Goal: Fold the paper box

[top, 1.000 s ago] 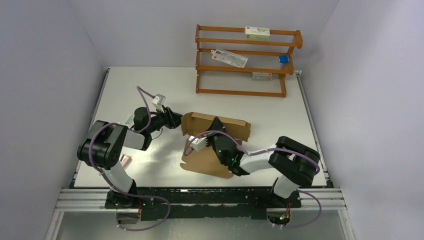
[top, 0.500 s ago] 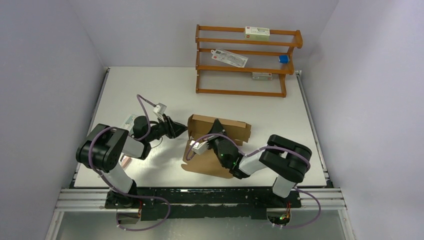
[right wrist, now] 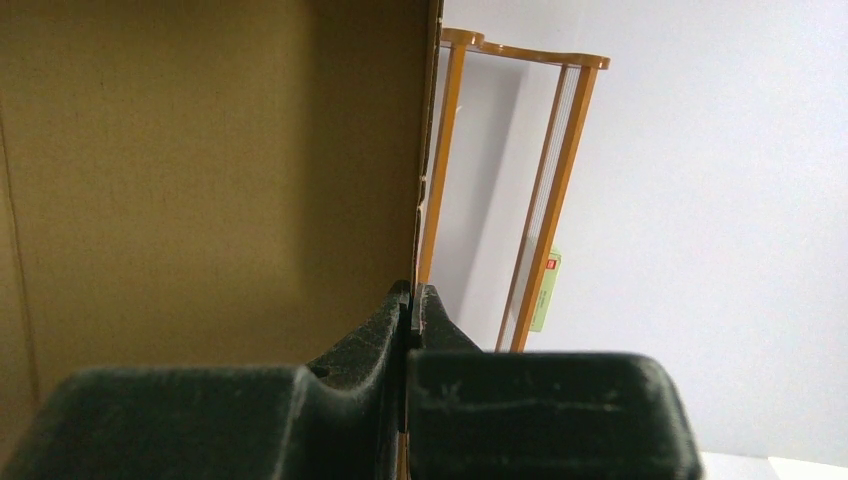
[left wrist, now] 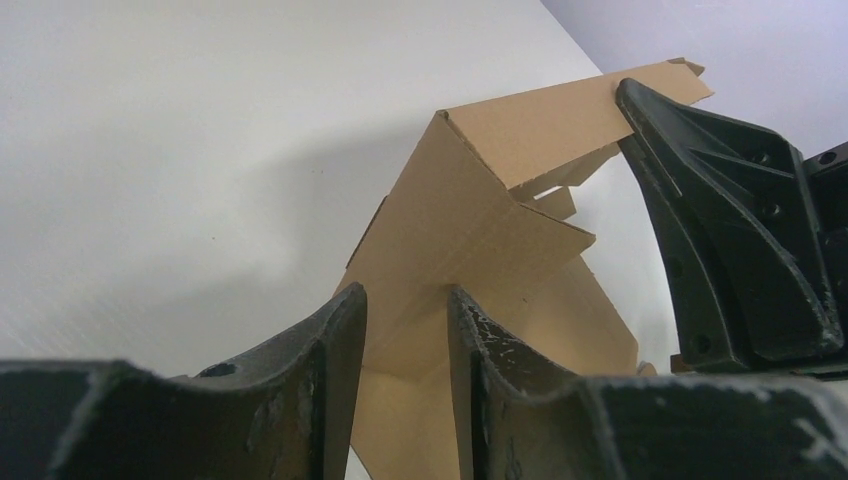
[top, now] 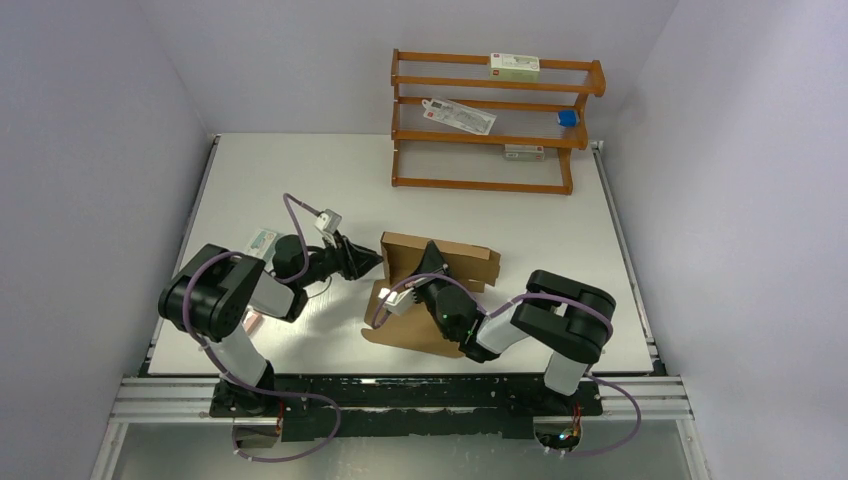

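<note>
The paper box (top: 445, 262) is brown cardboard, part folded: a long wall stands up at the back and a flat panel (top: 412, 328) lies on the table in front of it. My right gripper (top: 432, 264) is shut on the top edge of that standing wall; in the right wrist view the jaws (right wrist: 410, 300) pinch the thin edge of the cardboard (right wrist: 200, 170). My left gripper (top: 374, 262) points at the box's left end. Its fingers (left wrist: 335, 340) stand apart and open, with the slanted end flap (left wrist: 470, 230) just beyond the tips.
A wooden rack (top: 490, 120) stands at the back of the table and holds white cartons and a small blue item (top: 567, 117). A small white carton (top: 262, 240) and a tiny pink item (top: 252, 322) lie beside the left arm.
My left gripper has moved towards the front of the table, staying at the box's left end. The right arm has drawn in towards the left, and the standing wall has shifted a little with it.
</note>
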Motion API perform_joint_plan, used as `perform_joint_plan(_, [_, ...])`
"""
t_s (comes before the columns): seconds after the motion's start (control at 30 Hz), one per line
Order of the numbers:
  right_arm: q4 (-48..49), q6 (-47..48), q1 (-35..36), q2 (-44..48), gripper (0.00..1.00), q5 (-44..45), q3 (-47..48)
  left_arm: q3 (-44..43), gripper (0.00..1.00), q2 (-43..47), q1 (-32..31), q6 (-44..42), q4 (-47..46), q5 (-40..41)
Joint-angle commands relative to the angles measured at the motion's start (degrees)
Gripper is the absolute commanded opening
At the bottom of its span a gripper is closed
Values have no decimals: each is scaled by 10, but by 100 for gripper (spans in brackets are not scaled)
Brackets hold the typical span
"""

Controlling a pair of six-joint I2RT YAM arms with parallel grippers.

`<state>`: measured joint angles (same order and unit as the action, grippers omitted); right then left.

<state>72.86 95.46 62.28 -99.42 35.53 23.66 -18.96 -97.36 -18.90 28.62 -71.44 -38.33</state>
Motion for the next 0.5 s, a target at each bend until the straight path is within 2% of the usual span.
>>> perform_joint_plan(0.0, [-4, 2, 13, 1, 0, -17, -2, -16, 41, -9, -15, -37, -36, 31])
perform_joint_plan(0.47, [-116, -47, 17, 33, 0, -35, 9, -41, 42, -83, -44, -48, -129, 59])
